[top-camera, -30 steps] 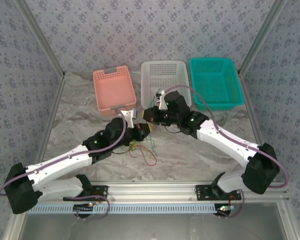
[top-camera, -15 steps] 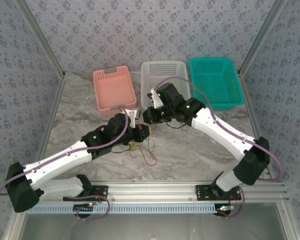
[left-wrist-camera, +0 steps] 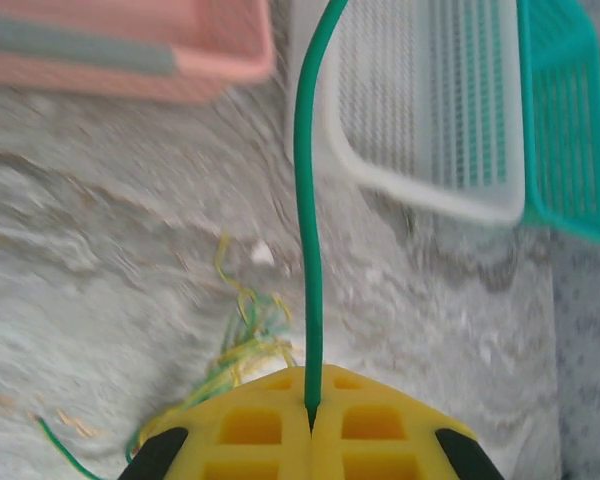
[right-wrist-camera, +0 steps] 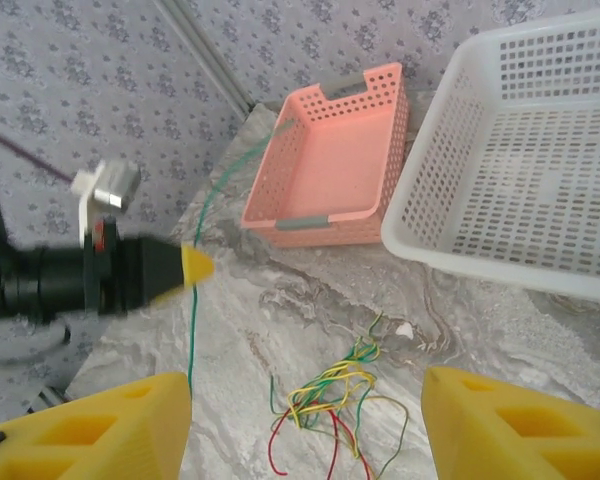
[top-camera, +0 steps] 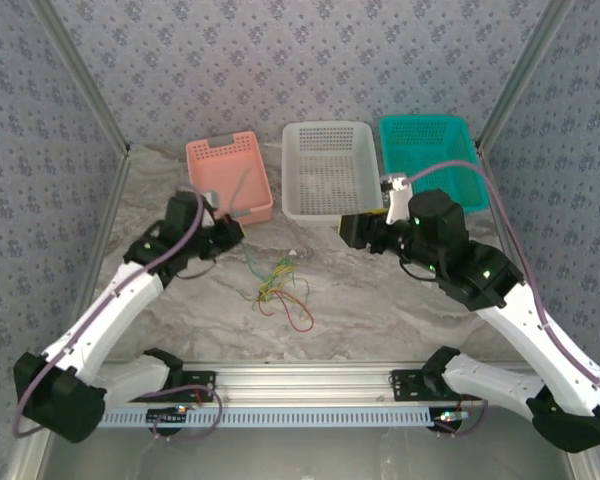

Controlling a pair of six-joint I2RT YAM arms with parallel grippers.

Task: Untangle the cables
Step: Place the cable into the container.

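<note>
Cables (top-camera: 280, 288) lie in a small loose heap of yellow, green and red strands on the surface (top-camera: 380, 310), towards the near edge and roughly midway between the two arms. One green strand (left-wrist-camera: 305, 200) is out of the heap. The left claw (left-wrist-camera: 311, 400) is pinched tight on it, its yellow fingers pressed together with the wire caught between them.

In the right wrist view this green strand runs nearly upright through the left claw. One end rises towards the corner of the pink basket (right-wrist-camera: 325, 165) and the other drops towards the surface. Whether the lower end is snagged in the heap cannot be made out.

The right claw (right-wrist-camera: 307, 385) stands wide apart and holds nothing. It hangs in front of the white basket (top-camera: 325, 128), with the teal basket (top-camera: 425, 122) to its right. The heap sits directly below and between its fingers in its own camera.

The heap lies down and to the right of the left claw, and down and to the left of the right one. Both are about equally near, but only the right is free. The next pick probably falls to it, coming straight down onto a single strand at the heap's edge. The risk is catching several wires at once.
</note>
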